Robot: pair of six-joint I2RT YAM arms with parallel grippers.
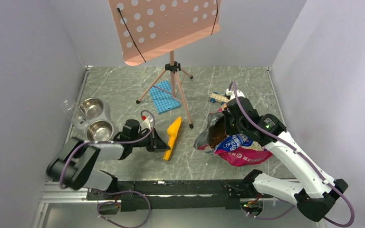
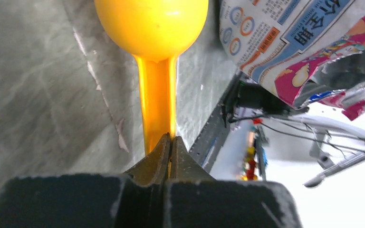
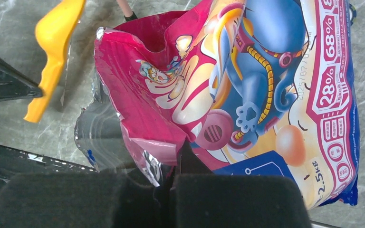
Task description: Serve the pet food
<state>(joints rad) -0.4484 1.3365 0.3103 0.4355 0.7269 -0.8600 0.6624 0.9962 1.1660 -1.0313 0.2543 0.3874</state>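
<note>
The pet food shows as a dark brown mass inside the open mouth of the pink-and-blue foil bag, which lies on its side at the right. My right gripper is shut on the bag's torn top edge; in the right wrist view the kibble is hidden. My left gripper is shut on the handle of the yellow scoop, low over the table. In the left wrist view the handle runs into the jaws and the scoop's bowl points away.
A double steel bowl stand sits at the left, with a clear plastic cup beside it. A pink music stand stands at the centre back over a blue mat. A small toy car lies behind the bag.
</note>
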